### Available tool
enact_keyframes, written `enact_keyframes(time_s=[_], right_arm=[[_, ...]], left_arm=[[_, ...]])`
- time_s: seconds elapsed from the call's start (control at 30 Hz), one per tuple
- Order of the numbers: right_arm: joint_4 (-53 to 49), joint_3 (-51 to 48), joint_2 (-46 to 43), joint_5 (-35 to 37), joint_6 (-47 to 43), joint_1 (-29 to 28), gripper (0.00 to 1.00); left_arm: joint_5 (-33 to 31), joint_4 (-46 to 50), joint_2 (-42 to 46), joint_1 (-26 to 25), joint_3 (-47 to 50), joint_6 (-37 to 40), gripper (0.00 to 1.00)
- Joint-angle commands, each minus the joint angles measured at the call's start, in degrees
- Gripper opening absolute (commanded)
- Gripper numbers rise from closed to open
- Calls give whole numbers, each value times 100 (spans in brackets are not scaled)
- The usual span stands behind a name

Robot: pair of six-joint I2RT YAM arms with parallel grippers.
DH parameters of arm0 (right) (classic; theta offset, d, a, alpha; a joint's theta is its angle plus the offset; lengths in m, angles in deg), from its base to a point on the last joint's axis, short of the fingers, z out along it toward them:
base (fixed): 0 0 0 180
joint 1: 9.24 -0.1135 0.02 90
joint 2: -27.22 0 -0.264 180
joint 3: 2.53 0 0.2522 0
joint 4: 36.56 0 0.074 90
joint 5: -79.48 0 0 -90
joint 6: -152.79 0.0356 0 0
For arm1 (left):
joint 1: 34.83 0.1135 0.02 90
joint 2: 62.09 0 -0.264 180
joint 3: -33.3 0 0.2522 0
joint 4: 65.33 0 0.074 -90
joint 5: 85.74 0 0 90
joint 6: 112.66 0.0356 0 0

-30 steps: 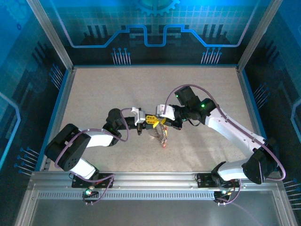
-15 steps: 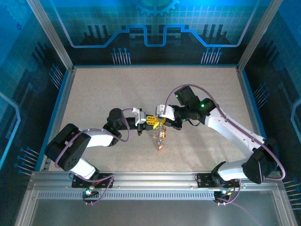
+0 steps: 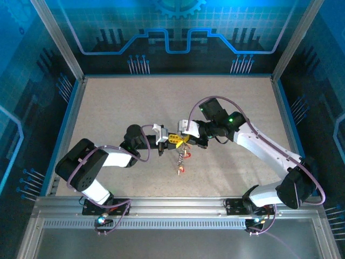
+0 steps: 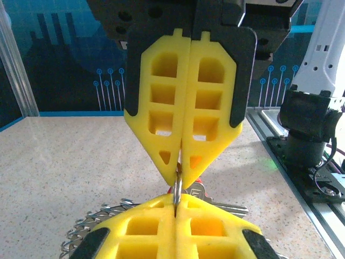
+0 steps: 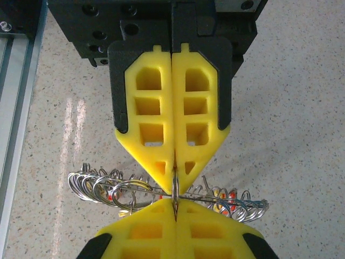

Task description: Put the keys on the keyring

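Observation:
Above the middle of the table my left gripper (image 3: 173, 138) and right gripper (image 3: 186, 139) meet tip to tip. Each is shut on the keyring (image 4: 176, 190), a thin grey metal band seen edge-on between the yellow tips (image 5: 174, 189). In the left wrist view my left gripper (image 4: 176, 202) sits at the bottom and the right one's fingers (image 4: 210, 108) come down from above. Keys (image 3: 181, 161) dangle under the grippers, a red head lowest. A silver key with a red head (image 4: 218, 197) lies behind the ring. Small wire rings with red and yellow bits (image 5: 110, 186) string out to both sides.
The speckled table (image 3: 118, 102) lies open all around the two grippers. Metal rails (image 3: 70, 108) frame it at left and right, and a blue wall (image 3: 178, 38) stands at the back. The right arm's base (image 4: 310, 135) is at the near edge.
The bunch under the grippers has swung a little left and now hangs longer and thinner. Both grippers stay shut at nearly the same spot.

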Motion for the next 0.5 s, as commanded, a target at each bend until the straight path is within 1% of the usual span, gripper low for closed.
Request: enact_keyframes(time_s=[0.0,0.07,0.13,0.2,0.23,0.33,0.47], right_arm=[[182,176,32,-339,-69,-60,0],[197,86,-18,-295,3,-53,0],[347,-135,-157,-289,129,-35,6],[507,-379,-304,-294,257,28,14],[523,-443,-350,-294,282,61,16],[502,-470,-369,-310,377,188,18],[476,-427,-283,-429,420,301,17]], left_arm=[[60,-730,-41,-49,10,-65,0],[85,-882,-98,-26,29,-122,0],[86,-883,-82,-9,17,-132,0],[77,-883,-30,-8,31,-112,0],[93,-883,-12,-13,20,-112,0],[165,-883,6,-10,-18,-78,0],[164,-882,82,-10,-31,-77,0]])
